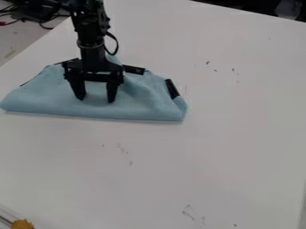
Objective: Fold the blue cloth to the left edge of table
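Observation:
The black gripper (95, 98) hangs over the middle of the blue cloth in the upper left, its two fingers spread apart and pointing down with nothing held between them. Folded over into a wide, flat shape, the light blue cloth (140, 105) has a nearly straight front edge and a narrower, uneven back. Black patches show along its back and right side. The arm and gripper hide part of the cloth's middle. Whether the fingertips touch the cloth, I cannot tell.
The white table (221, 134) has small dark marks in several spots. A yellow-orange object (23, 224) is at the bottom left corner. Dark cables (40, 20) lie beyond the table's left edge, at the upper left.

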`<state>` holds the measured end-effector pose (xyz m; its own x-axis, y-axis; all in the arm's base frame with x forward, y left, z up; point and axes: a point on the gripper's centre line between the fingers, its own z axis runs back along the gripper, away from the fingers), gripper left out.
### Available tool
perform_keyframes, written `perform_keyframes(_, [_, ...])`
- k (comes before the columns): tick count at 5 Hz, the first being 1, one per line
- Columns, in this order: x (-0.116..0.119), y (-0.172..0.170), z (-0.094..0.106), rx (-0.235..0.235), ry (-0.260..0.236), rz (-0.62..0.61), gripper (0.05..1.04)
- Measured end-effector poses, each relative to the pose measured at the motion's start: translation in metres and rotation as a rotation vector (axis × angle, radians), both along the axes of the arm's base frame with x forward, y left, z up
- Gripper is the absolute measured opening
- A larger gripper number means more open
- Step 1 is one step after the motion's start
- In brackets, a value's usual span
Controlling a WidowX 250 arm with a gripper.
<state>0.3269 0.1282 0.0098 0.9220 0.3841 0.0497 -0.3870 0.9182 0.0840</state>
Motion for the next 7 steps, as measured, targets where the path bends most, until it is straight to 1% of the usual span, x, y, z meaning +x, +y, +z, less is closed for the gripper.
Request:
perform_keyframes(1, [0.001, 0.008, 0.000, -0.007, 0.013, -0.003, 1.001])
perform_keyframes(2, [-0.002, 0.011, 0.005, 0.001, 0.053, 0.013, 1.001])
perform_keyframes(3, [-0.002, 0.012, 0.016, 0.004, 0.023, 0.012, 1.001])
perform_keyframes(4, [0.002, 0.019, 0.032, 0.031, 0.017, 0.031, 1.001])
perform_keyframes(5, [0.008, 0.008, 0.053, 0.049, 0.009, 0.013, 1.001])
perform_keyframes(6, [0.015, -0.028, 0.057, 0.000, 0.024, -0.058, 1.001])
perform_keyframes(7, [0.021, -0.076, 0.062, -0.054, 0.046, -0.130, 1.001])
